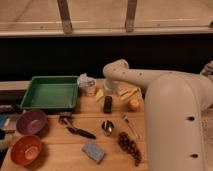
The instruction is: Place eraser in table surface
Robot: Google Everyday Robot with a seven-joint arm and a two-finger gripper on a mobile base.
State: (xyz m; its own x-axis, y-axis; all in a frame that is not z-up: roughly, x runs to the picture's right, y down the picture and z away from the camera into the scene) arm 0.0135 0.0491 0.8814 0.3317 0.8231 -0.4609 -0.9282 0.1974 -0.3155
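Note:
The eraser [107,104] is a small black block standing on the wooden table surface [60,155], just right of the green tray. My gripper [106,92] is directly above it at the end of the white arm, which reaches in from the right. The gripper is not touching the eraser.
A green tray [50,93] sits at the back left, a white cup [87,84] next to it. Yellow pieces [125,92] and an orange [134,104] lie right of the eraser. In front are a black-handled tool [77,131], metal cup [107,127], grapes [129,146], blue-grey sponge [93,151], and two bowls [31,121].

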